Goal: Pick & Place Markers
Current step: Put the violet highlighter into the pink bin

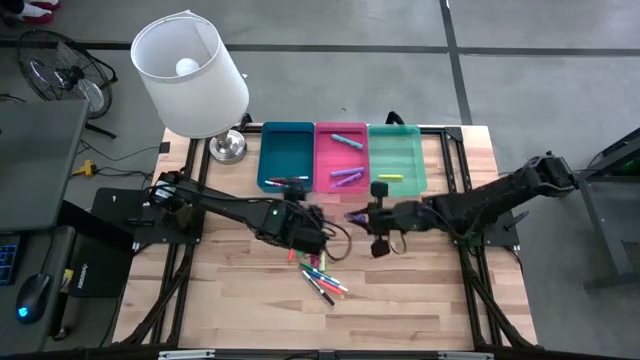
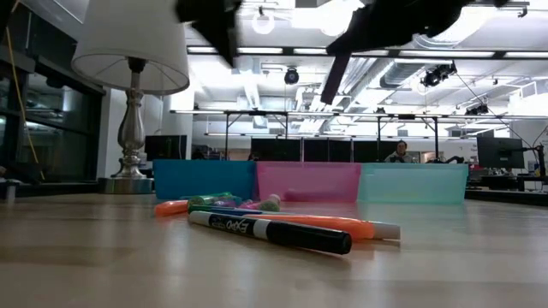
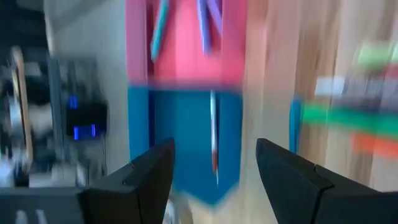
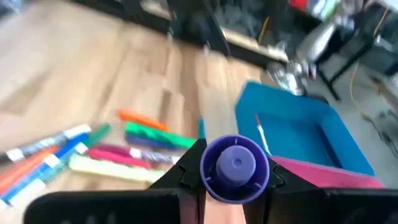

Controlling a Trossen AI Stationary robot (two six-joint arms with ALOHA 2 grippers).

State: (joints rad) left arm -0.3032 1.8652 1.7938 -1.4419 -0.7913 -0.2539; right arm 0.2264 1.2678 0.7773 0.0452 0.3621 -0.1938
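Several markers (image 1: 320, 275) lie loose on the wooden table, near its middle; they show close up in the low view (image 2: 270, 231). My right gripper (image 1: 364, 216) hangs over the table just in front of the pink tray (image 1: 342, 155), shut on a purple marker (image 4: 235, 168). My left gripper (image 3: 214, 168) stands open over the near end of the blue tray (image 3: 186, 143), with nothing between its fingers. One marker (image 3: 213, 140) lies flat on that tray's floor. Two purple markers and a teal one lie in the pink tray, and a yellow one (image 1: 390, 177) lies in the green tray (image 1: 397, 155). My right gripper pinches the purple marker between its two fingers, one finger on each side of its barrel (image 4: 205, 171). The marker's round end faces the wrist camera, so it lies roughly along the fingers. The fingers come from the table's right, slanting slightly down. The marker is lifted clear of the table.
A lamp with a white shade (image 1: 190, 75) stands at the far left corner, beside the blue tray. The three trays sit side by side along the far edge. Bare wood lies to the near left and near right of the marker pile.
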